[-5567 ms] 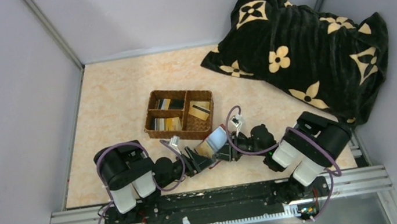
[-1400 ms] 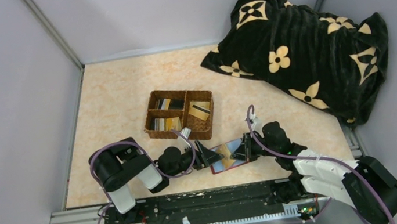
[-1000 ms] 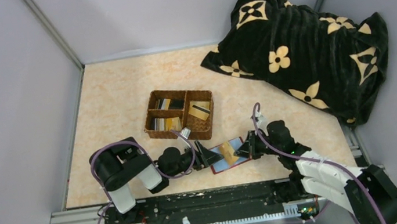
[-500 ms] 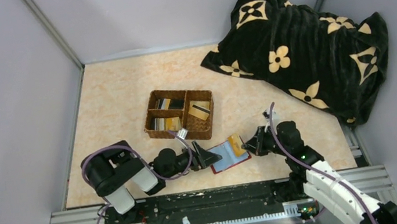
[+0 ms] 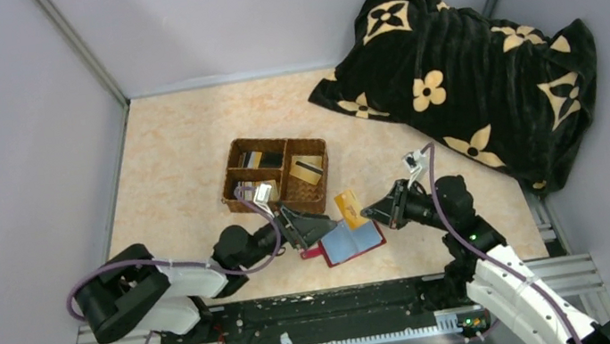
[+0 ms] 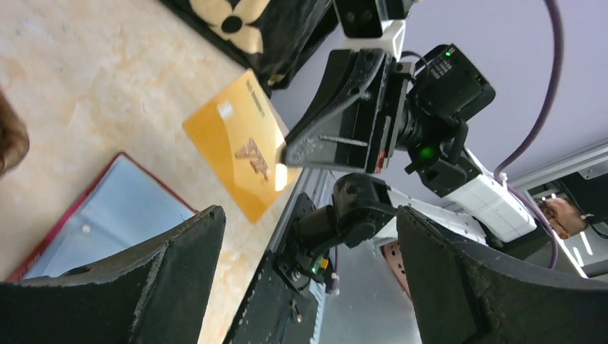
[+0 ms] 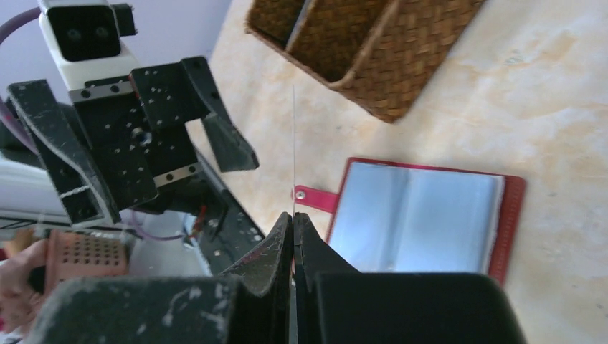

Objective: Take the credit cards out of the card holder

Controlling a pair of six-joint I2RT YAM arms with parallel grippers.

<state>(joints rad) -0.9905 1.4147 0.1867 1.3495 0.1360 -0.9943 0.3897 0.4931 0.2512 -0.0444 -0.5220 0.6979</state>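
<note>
The red card holder [image 5: 354, 241] lies open in the lower centre, bluish pockets up. The right gripper [image 5: 368, 213] pinches an orange-yellow card [image 5: 348, 208]. The left gripper [image 5: 320, 229] gapes empty beside it, with the wicker basket [image 5: 230, 187] behind.

Right end effector [image 6: 285, 155] pinches orange card [image 6: 233, 140], apart from open red card holder [image 6: 107, 223].

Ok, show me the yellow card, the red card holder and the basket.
yellow card [image 6: 240, 147], left wrist view, middle of its face.
card holder [image 7: 423, 218], right wrist view, on its clear inner pocket.
basket [image 7: 401, 68], right wrist view, on its woven side wall.
</note>
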